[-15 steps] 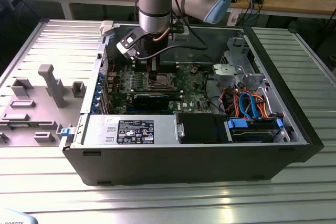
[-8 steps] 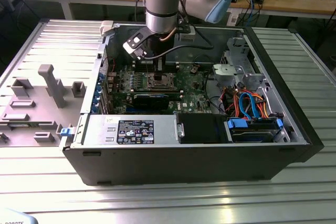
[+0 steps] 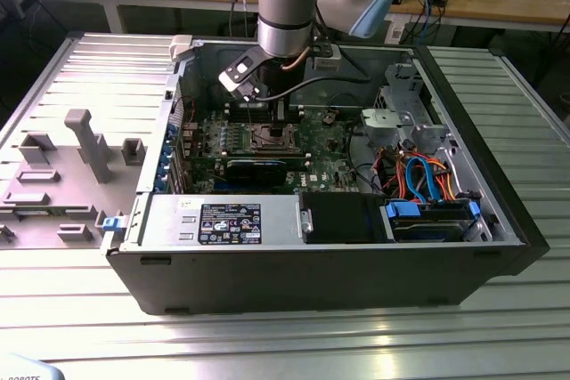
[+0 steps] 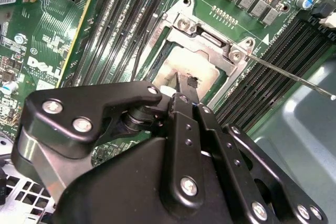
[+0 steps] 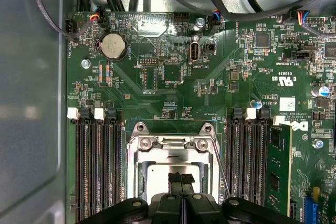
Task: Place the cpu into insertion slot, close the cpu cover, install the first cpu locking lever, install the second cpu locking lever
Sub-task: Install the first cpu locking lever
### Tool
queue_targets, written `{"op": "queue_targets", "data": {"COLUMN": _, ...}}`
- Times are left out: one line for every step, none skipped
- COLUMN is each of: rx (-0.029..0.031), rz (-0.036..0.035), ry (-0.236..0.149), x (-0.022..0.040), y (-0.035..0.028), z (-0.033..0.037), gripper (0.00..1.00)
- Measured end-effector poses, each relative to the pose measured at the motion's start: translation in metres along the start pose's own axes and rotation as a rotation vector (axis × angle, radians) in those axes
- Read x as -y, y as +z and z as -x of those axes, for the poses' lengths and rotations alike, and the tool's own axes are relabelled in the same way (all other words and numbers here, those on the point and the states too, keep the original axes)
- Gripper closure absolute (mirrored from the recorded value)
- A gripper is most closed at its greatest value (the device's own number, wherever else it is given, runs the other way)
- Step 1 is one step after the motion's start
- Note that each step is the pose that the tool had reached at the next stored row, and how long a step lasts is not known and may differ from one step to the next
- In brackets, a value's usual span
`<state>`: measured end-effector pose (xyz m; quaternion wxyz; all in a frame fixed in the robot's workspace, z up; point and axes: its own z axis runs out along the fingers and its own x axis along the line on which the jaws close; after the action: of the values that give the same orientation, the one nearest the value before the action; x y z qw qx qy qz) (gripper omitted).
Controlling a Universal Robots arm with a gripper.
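Looking into the computer case (image 3: 312, 282), we find the gripper (image 5: 181, 176), fingers (image 5: 175, 183) pinched together and empty, over the cpu (image 5: 155, 174). It lies in the insertion slot (image 3: 272, 138), framed by the cpu cover (image 5: 173, 156).

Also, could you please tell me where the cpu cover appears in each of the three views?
Exterior view: the cover lies on the green board, near the middle of the open case.
First wrist view: the cover sits between two banks of memory slots, just beyond the gripper.
Second wrist view: the cover is just beyond the gripper's tips.
Shared landmark: the memory slots flanking it.
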<state>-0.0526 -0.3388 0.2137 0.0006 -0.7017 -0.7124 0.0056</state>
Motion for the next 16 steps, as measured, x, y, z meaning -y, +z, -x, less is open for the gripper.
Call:
{"op": "queue_targets", "data": {"rx": 0.0, "rz": 0.0, "ry": 0.0, "x": 0.0, "y": 0.0, "z": 0.0, "gripper": 0.89}}
{"op": "queue_targets", "data": {"rx": 0.0, "rz": 0.0, "ry": 0.0, "x": 0.0, "y": 0.0, "z": 0.0, "gripper": 0.89}}
{"op": "queue_targets", "data": {"rx": -0.0001, "rz": 0.0, "ry": 0.0, "x": 0.0, "y": -0.0002, "z": 0.0, "gripper": 0.89}}
{"op": "queue_targets", "data": {"rx": 0.0001, "rz": -0.0001, "ry": 0.0, "x": 0.0, "y": -0.0006, "z": 0.0, "gripper": 0.89}}
{"op": "queue_targets", "data": {"rx": 0.0, "rz": -0.0004, "ry": 0.0, "x": 0.0001, "y": -0.001, "z": 0.0, "gripper": 0.89}}
{"op": "queue_targets", "data": {"rx": -0.0001, "rz": -0.0004, "ry": 0.0, "x": 0.0001, "y": -0.0014, "z": 0.0, "gripper": 0.89}}
{"op": "queue_targets", "data": {"rx": -0.0002, "rz": -0.0004, "ry": 0.0, "x": 0.0001, "y": -0.0015, "z": 0.0, "gripper": 0.89}}
{"op": "queue_targets", "data": {"rx": -0.0003, "rz": -0.0004, "ry": 0.0, "x": 0.0001, "y": -0.0015, "z": 0.0, "gripper": 0.89}}
{"op": "queue_targets", "data": {"rx": -0.0001, "rz": -0.0005, "ry": 0.0, "x": 0.0, "y": -0.0016, "z": 0.0, "gripper": 0.89}}
{"op": "queue_targets", "data": {"rx": -0.0001, "rz": -0.0005, "ry": 0.0, "x": 0.0, "y": -0.0016, "z": 0.0, "gripper": 0.89}}
{"op": "queue_targets", "data": {"rx": -0.0001, "rz": -0.0005, "ry": 0.0, "x": 0.0, "y": -0.0016, "z": 0.0, "gripper": 0.89}}
{"op": "queue_targets", "data": {"rx": -0.0001, "rz": -0.0005, "ry": 0.0, "x": 0.0, "y": -0.0016, "z": 0.0, "gripper": 0.89}}
{"op": "queue_targets", "data": {"rx": -0.0001, "rz": -0.0005, "ry": 0.0, "x": 0.0, "y": -0.0017, "z": 0.0, "gripper": 0.89}}
{"op": "queue_targets", "data": {"rx": 0.0, "rz": -0.0006, "ry": 0.0, "x": 0.0001, "y": -0.0019, "z": 0.0, "gripper": 0.89}}
{"op": "queue_targets", "data": {"rx": 0.0002, "rz": -0.0007, "ry": 0.0, "x": 0.0001, "y": -0.0024, "z": 0.0001, "gripper": 0.89}}
{"op": "queue_targets", "data": {"rx": 0.0002, "rz": -0.0007, "ry": 0.0, "x": 0.0001, "y": -0.0028, "z": 0.0001, "gripper": 0.89}}
